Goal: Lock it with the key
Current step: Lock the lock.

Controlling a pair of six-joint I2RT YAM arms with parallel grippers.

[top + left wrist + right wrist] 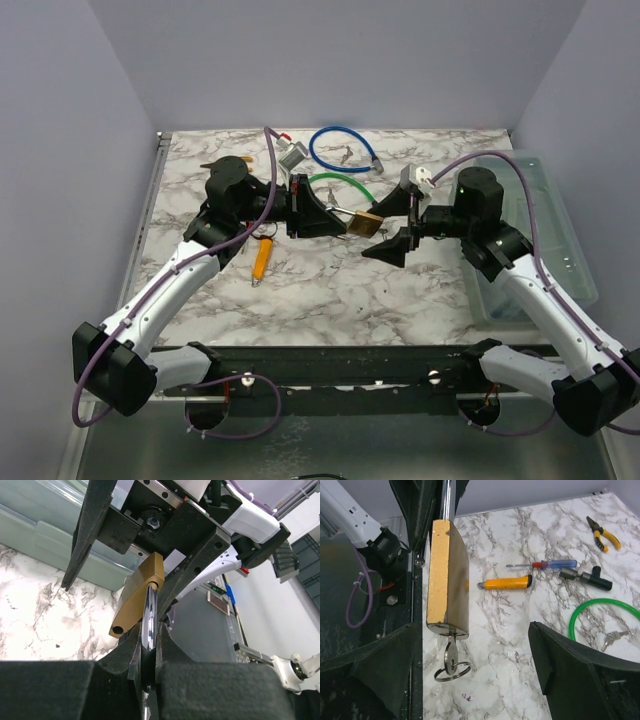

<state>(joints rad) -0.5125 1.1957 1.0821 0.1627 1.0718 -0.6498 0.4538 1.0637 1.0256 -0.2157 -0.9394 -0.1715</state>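
Left pincer pinches the padlock's shackle, holding it off the table. Right pincer is spread, the key between its fingers. Next, probably: grip the key and turn.

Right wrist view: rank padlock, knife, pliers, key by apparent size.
1. Padlock, largest, but nearest the camera.
2. Knife.
3. Pliers and key look about alike; the key is nearer, so unranked.

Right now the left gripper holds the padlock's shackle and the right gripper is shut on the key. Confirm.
Not shut: the right wrist view shows the right gripper open, clear of the key. The left gripper does hold the shackle.
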